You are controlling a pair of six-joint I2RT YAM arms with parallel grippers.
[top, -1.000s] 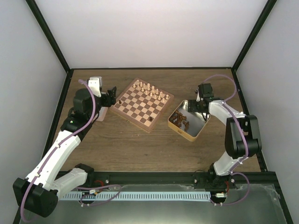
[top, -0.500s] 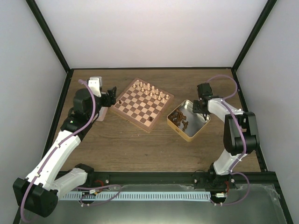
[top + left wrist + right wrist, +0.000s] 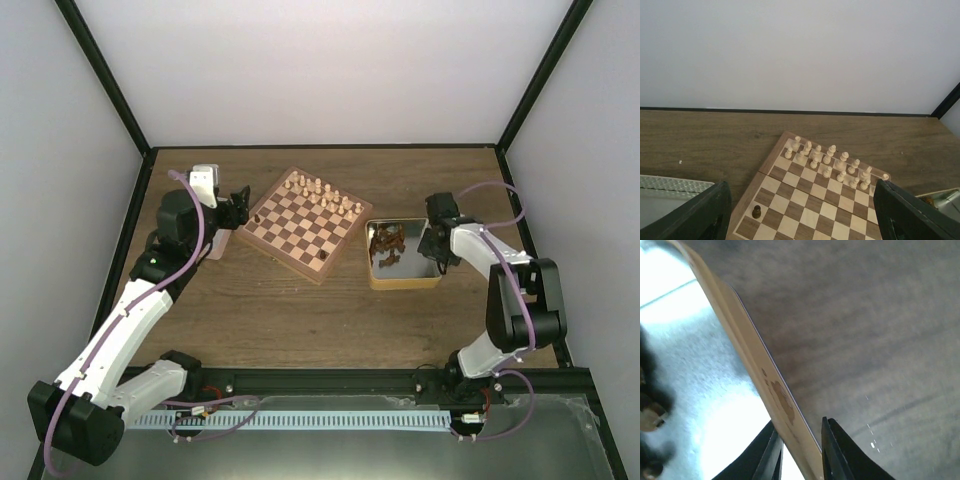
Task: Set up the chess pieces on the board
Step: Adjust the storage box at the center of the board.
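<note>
Jaws on our right gripper seem to pinch the wall of the tin; our left gripper gapes wide near the board.

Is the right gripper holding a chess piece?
No: the right gripper clamps the tan wall of the metal tin, with no piece between its fingers.

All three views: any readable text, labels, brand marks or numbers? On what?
None readable in any view.
chessboard: no letters or numbers visible on its border.
metal tin: the wall shows only brown scuffs, no print.
left arm and right arm: no legible marking; anything there is too small to tell.
</note>
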